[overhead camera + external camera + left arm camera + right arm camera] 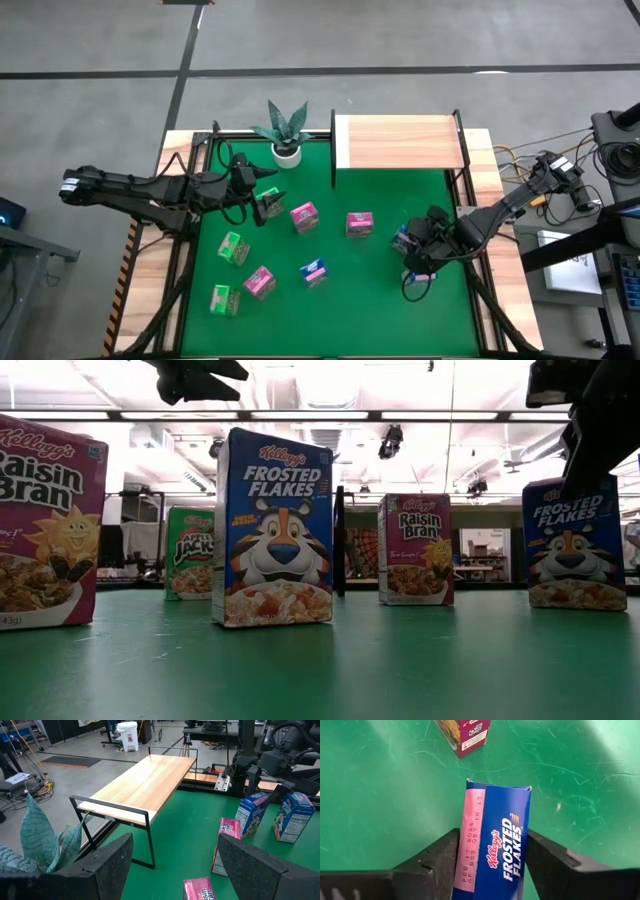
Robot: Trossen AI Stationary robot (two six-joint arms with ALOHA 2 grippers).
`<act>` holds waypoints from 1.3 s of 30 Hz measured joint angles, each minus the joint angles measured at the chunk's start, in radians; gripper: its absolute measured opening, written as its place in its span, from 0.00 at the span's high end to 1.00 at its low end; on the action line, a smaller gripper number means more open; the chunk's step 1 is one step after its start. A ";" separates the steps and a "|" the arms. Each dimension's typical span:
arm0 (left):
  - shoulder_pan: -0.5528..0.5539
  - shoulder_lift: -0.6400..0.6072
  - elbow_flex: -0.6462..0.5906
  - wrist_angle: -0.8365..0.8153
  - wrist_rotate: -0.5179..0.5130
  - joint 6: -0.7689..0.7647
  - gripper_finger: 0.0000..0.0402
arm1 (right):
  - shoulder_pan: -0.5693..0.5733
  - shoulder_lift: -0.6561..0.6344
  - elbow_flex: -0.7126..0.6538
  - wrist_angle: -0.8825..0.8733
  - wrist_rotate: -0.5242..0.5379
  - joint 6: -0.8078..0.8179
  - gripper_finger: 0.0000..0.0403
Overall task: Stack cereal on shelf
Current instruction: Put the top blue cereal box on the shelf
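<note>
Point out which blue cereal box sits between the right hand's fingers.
The blue Frosted Flakes box at the mat's right side, between the right hand's fingers. The other blue box stands free mid-mat.

We see even, bright overhead light throughout. In the low view the ceiling lights (300, 385) blow out to white glare, and the nearest pink box (45, 525) is cropped at the frame's edge. Shadows on the green mat (380, 290) are short and soft. In the right wrist view the blue box (492, 847) is sharp.
</note>
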 joint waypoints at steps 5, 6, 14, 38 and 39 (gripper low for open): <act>0.000 0.000 0.000 0.000 0.000 0.000 0.32 | 0.000 0.000 0.000 0.002 0.000 0.000 0.57; 0.000 0.000 0.000 0.000 0.000 0.000 0.32 | 0.000 0.000 0.000 0.002 0.000 0.000 0.58; 0.000 0.000 0.000 0.000 0.000 0.000 0.32 | 0.000 0.000 0.000 0.002 0.001 0.000 0.61; 0.000 -0.003 0.000 0.023 0.000 0.087 0.32 | -0.144 -0.037 0.282 -0.105 0.020 -0.189 0.69; 0.000 -0.003 0.000 0.023 0.000 0.096 0.32 | -0.167 -0.036 0.321 -0.131 0.018 -0.213 0.69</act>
